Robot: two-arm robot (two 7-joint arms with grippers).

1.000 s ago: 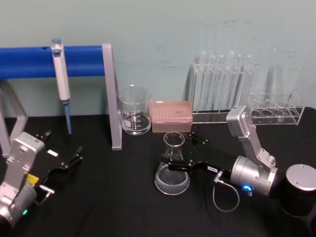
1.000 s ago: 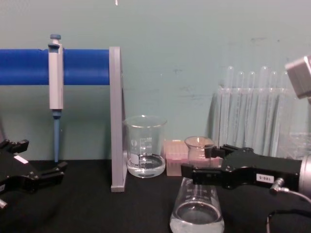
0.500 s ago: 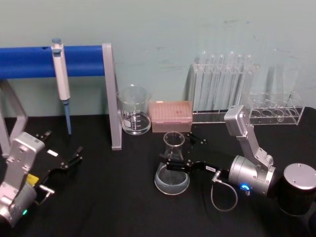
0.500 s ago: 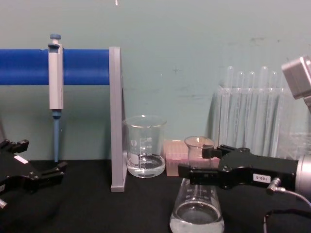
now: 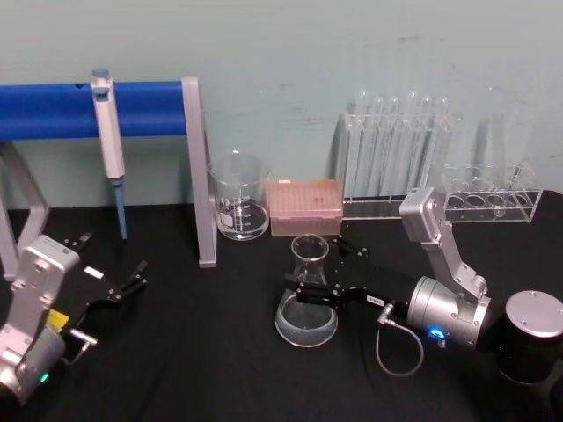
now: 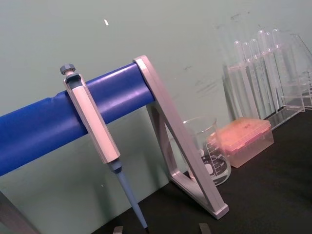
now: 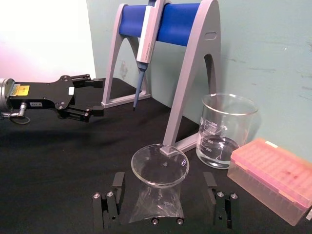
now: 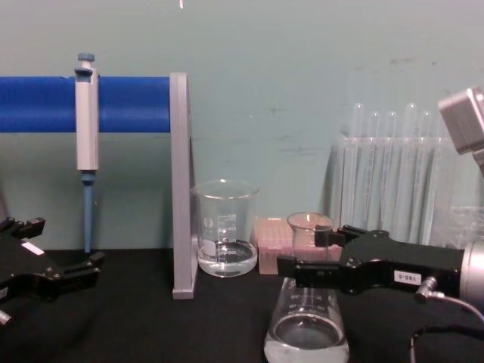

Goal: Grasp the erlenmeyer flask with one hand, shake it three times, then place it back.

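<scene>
- The erlenmeyer flask [image 5: 307,309] stands upright on the black table [image 5: 211,360], in front of the pink tip box [image 5: 304,207]. Its long axis is vertical, with the wide base down and the flared mouth pointing straight up.
- A little clear liquid lies in the flask's base. Its white graduation marks are too faint to read.
- Your right gripper [image 8: 300,251] reaches in level from the right at neck height. Its jaws are spread, one on each side of the neck, and the right wrist view shows a gap between each jaw and the glass.
- The small white label [image 8: 402,277] on that gripper carries digits, which you cannot read with certainty.
- Your left gripper [image 5: 114,259] sits parked low at the table's left, well apart from the flask, with its fingers also spread. The arm behind it bears a yellow label [image 7: 19,89], which is illegible.
- The beaker [image 7: 226,130] just left of the tip box shows printed graduations.
</scene>
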